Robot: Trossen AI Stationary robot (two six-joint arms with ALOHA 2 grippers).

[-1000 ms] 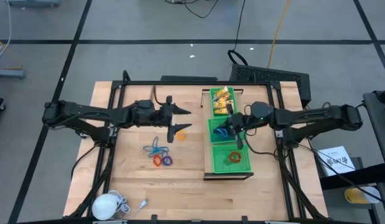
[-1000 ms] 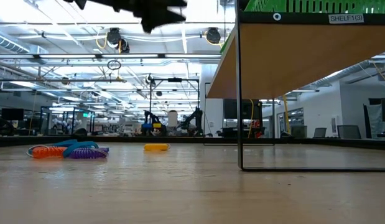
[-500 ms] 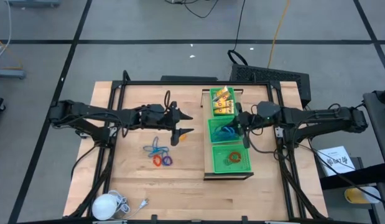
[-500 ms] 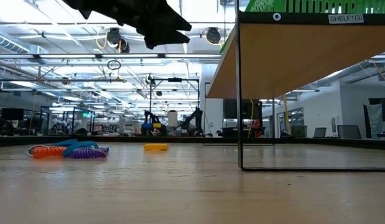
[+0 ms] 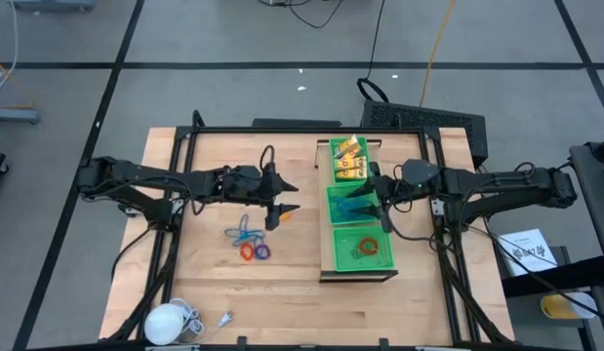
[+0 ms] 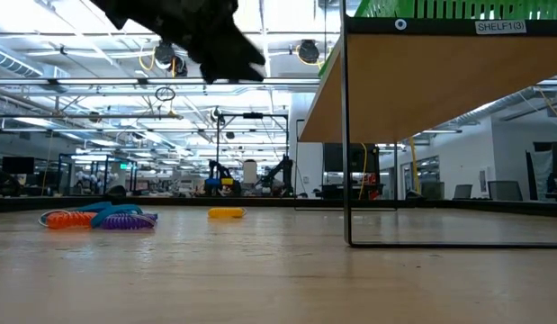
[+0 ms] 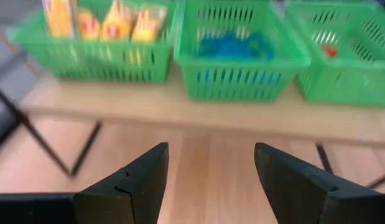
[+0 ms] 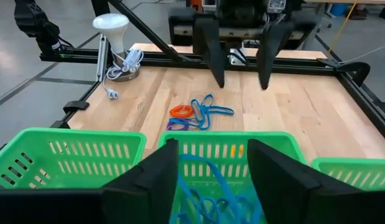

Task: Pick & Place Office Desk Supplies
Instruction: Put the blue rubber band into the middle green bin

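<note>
Blue, red and purple rings (image 5: pixel 248 242) lie in a loose heap on the table, with a small yellow piece (image 6: pixel 226 212) beside them. My left gripper (image 5: pixel 288 198) hangs open above that yellow piece, pointing at the shelf. On the shelf stand three green baskets: the far one (image 5: pixel 348 159) holds yellow packets, the middle one (image 5: pixel 352 207) blue rings, the near one (image 5: pixel 365 249) a red-orange ring. My right gripper (image 8: pixel 211 149) hovers open over the middle basket, with the blue rings (image 8: pixel 204 186) lying below its fingers.
The wooden shelf (image 6: pixel 422 85) stands on thin black legs (image 6: pixel 346 144) at the table's right half. A white round object with a cord (image 5: pixel 170 320) sits at the near left corner. Bare wood lies between the rings and the near edge.
My right gripper has opened over the middle basket and drawn back a little toward the table's right edge; the blue ring it held now lies in that basket. My left gripper has sunk a little and tipped its fingers downward, staying open.
</note>
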